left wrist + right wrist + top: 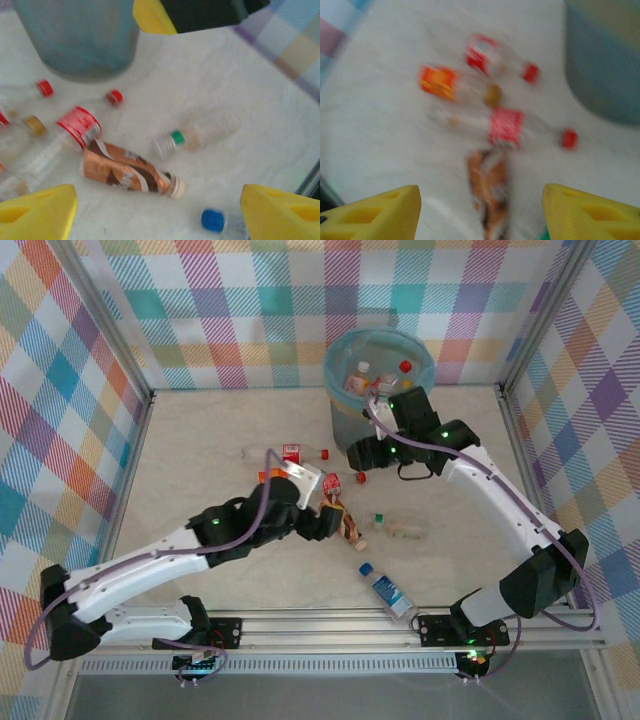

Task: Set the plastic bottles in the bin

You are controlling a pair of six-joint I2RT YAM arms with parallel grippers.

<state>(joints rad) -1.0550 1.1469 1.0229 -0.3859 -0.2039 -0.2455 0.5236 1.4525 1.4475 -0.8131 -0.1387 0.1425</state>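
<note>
- The left hand (157,199) is spread wide and empty. It hangs over a brown bottle (129,172) that lies on its side on the counter (200,440).
- The right hand (480,202) is also wide and empty, raised beside the bin (380,390). Its view is blurred.
- Other bottles lie loose around the brown one:
  - a green-capped bottle (192,136), clear, just beside it
  - a blue-capped bottle (385,590) nearer the arm bases
  - a red-labelled bottle (77,127) touching its base end
  - an orange-labelled bottle (268,477) further left
- A few bottles (358,375) are already inside the bin's blue liner.
- The clear bottles look empty, so they are probably very light with thin walls. They would dent under a hard squeeze and roll or skid at a nudge.
- The smooth round plastic is likely slippery. Labelled bands should give a better hold than bare plastic.
- A good hold is across the middle of the body, with the fingers square to the bottle's long axis. The tapered neck and cap would tend to pivot or slip out.
- The brown bottle lies slantwise between the fingers, so the wrist would probably need turning before it closes.
</note>
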